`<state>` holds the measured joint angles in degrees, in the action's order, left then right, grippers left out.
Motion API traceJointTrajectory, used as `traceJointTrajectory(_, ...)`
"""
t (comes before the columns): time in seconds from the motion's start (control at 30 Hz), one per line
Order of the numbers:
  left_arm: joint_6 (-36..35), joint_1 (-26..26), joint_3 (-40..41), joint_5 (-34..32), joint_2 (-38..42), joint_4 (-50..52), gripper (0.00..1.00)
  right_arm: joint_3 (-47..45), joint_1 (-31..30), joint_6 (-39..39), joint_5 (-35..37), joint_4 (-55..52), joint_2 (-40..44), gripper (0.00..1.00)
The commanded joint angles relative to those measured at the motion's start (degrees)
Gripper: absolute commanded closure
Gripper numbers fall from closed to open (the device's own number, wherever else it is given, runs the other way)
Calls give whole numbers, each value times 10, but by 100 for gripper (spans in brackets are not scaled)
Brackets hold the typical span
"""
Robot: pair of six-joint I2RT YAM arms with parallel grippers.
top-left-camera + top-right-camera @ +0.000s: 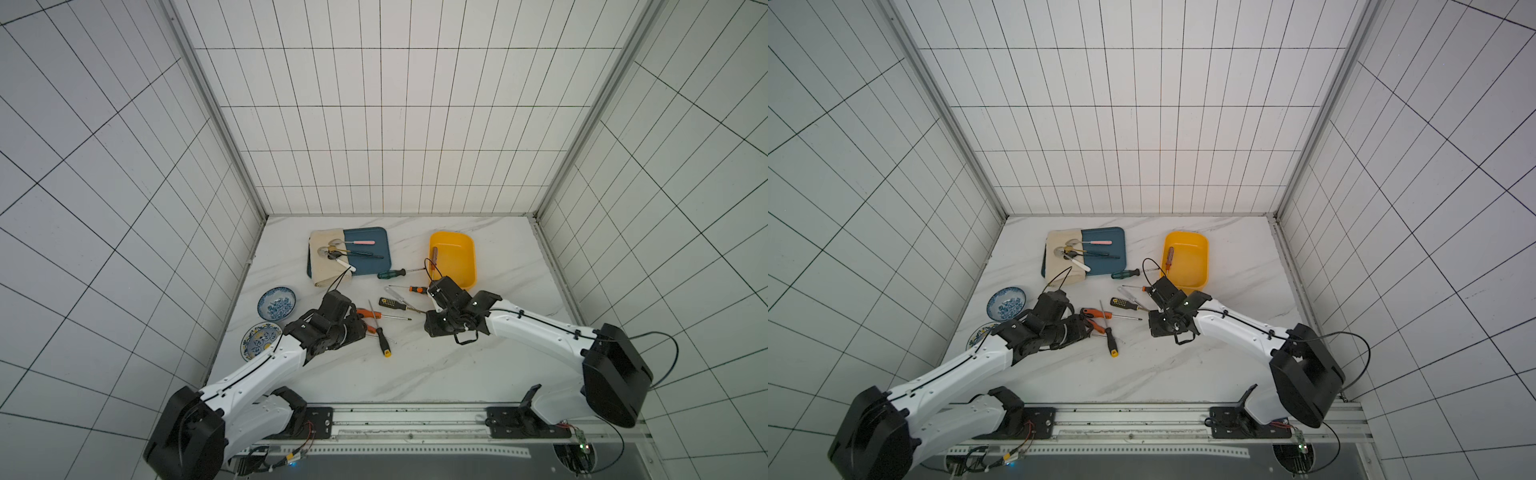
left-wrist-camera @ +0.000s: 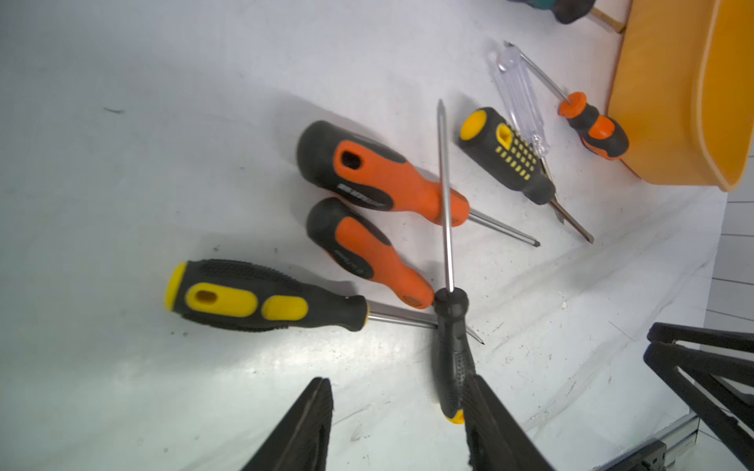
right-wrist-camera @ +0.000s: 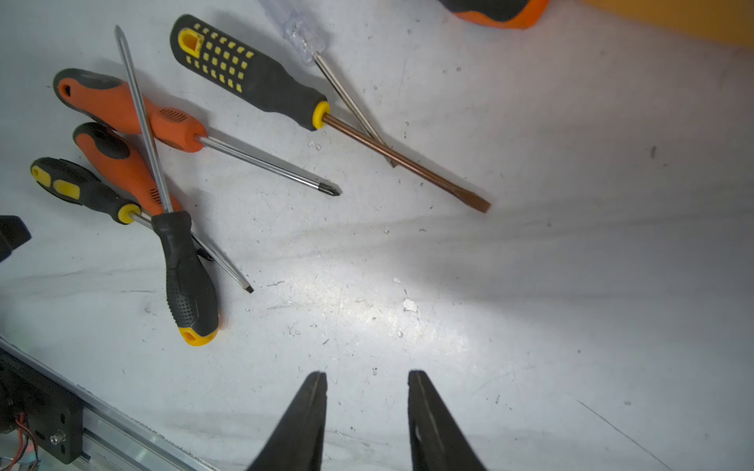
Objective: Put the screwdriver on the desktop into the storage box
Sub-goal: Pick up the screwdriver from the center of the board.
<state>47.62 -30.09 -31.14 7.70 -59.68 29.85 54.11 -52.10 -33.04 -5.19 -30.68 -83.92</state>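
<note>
Several screwdrivers lie loose on the white marble desktop (image 1: 415,365). A black-handled screwdriver with a yellow end cap (image 2: 451,359) (image 1: 383,340) lies across the shaft of another black-and-yellow one (image 2: 265,297), beside two orange-handled ones (image 2: 379,179). My left gripper (image 2: 395,379) is open. The capped handle lies on the desktop below its fingers, clear of both. My right gripper (image 3: 368,373) stands open over bare desktop, holding nothing. The yellow-orange storage box (image 1: 465,266) (image 1: 1196,270) holds one brown-handled screwdriver (image 1: 434,254).
A green-handled screwdriver (image 1: 390,273), a small orange-black one (image 1: 417,289), a clear-handled one (image 2: 520,93) and a yellow-dotted black one (image 1: 390,303) lie near the box. A dark blue tray (image 1: 374,266) with cloth and spoons sits at the back. Two patterned bowls (image 1: 276,302) are at the left.
</note>
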Motion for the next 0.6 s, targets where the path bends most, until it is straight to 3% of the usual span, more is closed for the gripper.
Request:
traceJointTrajectory(0.0, -2, 17, 12, 16, 24, 4, 46, 55, -22, 11, 5, 5, -23, 63)
traceJointTrajectory(0.17, -6, -3, 12, 51, 11, -28, 49, 59, -25, -2, 15, 6, -36, 63)
traceJointTrajectory(0.33, -6, -73, -31, 20, -65, -30, 51, 39, -20, -16, 32, 10, -15, 63)
traceJointTrajectory(0.57, 1, -91, -83, 11, -159, -40, 50, -5, -6, -31, 46, 10, 31, 63)
